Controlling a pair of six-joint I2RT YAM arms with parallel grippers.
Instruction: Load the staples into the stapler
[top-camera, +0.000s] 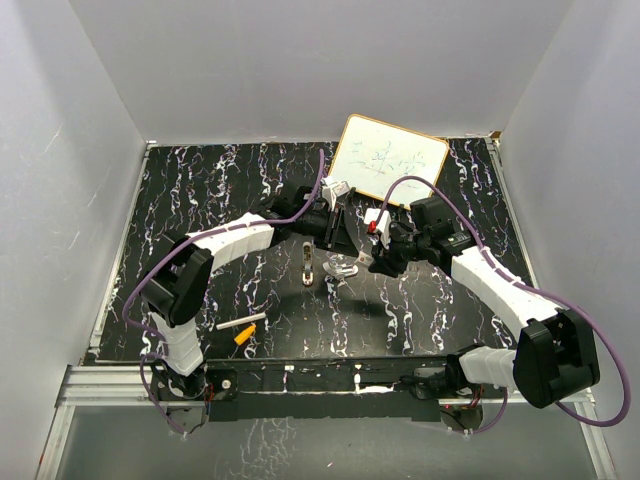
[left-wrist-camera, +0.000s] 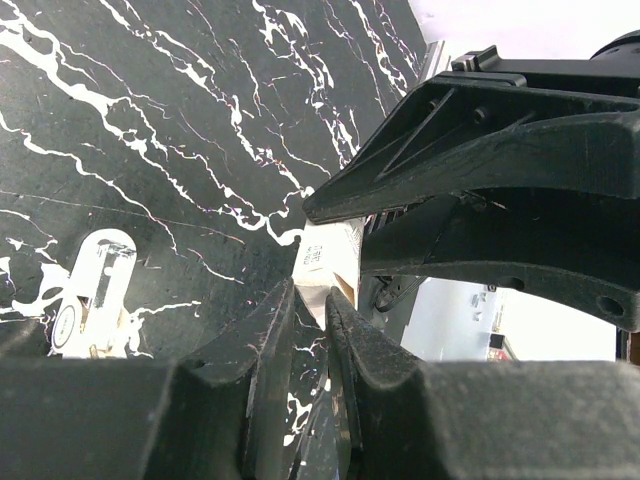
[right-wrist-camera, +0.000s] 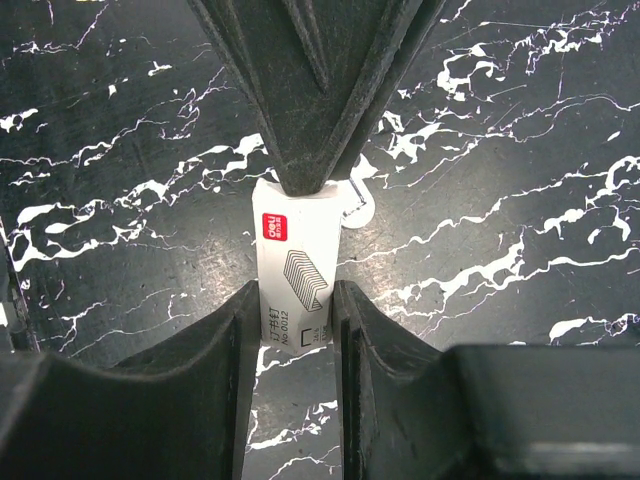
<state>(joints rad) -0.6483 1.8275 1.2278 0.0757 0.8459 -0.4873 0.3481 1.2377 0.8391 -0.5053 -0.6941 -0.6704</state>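
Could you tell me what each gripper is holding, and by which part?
Both hold the white staple box: the right gripper clamps its long sides near one end, the left gripper pinches the opposite end.

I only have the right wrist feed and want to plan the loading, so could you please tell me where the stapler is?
Observer: The stapler lies on the table beside the left gripper, with nothing touching it.
Operator: Thank you. Apart from the staple box that I can see, is anything else lying down there?
Observer: A white stick and an orange piece lie close to the near edge, left of centre.
Operator: And farther out?
Observer: A small whiteboard lies at the far edge.
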